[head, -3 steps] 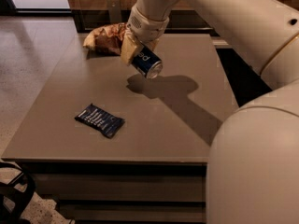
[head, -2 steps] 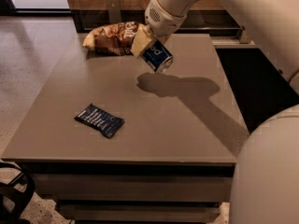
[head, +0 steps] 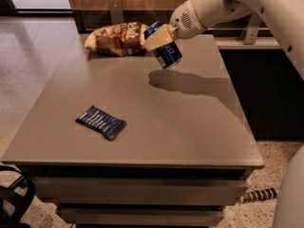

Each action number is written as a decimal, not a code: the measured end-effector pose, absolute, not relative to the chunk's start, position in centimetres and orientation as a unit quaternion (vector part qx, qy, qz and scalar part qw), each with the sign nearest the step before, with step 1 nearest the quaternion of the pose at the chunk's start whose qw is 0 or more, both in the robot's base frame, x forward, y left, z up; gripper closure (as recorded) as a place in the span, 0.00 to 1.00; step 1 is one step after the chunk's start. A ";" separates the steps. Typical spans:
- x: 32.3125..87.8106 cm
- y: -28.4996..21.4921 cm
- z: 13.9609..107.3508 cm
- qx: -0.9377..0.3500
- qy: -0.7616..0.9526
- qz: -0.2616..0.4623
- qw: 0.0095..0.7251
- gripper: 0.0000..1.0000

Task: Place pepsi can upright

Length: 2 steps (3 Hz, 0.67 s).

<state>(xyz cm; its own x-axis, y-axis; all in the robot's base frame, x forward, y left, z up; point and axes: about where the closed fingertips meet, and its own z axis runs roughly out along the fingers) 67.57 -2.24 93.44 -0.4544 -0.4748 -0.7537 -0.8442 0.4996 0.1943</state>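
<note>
— Grey flat worktop, speckled floor round it, dark wood wall behind. Where's the can?
— Small dark-blue aluminium pepsi can is in the air over the back of the worktop, tilted, approx midway btwn lying and standing. Gripper is up there w/ it, cream jaws clenched on the can's upper part, just right of the crumpled brown-and-yellow chip bag.
— Touching the bag?
— Can't tell, v. close in this view. Shadow lies on the worktop below, apart from the can, so it's clear of the surface.
— Risks?
— Imo: if the jaws let go at this tilt, the can lands on its rim, tips and rolls. Round body, smooth top, nothing to stop it bar the bag. Wrist needs more rotation first. Lowering this near the bag could nudge it, or seat the can on the bag's edge. Grip looks off-centre, so the can may pivot in the jaws on contact. Flat dark-blue snack wrapper is well apart, front left, no issue.
</note>
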 end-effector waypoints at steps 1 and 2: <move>67.8 -2.4 93.8 -0.428 0.764 0.309 0.371 1.00; 67.8 -2.6 93.7 -0.436 0.731 0.328 0.409 1.00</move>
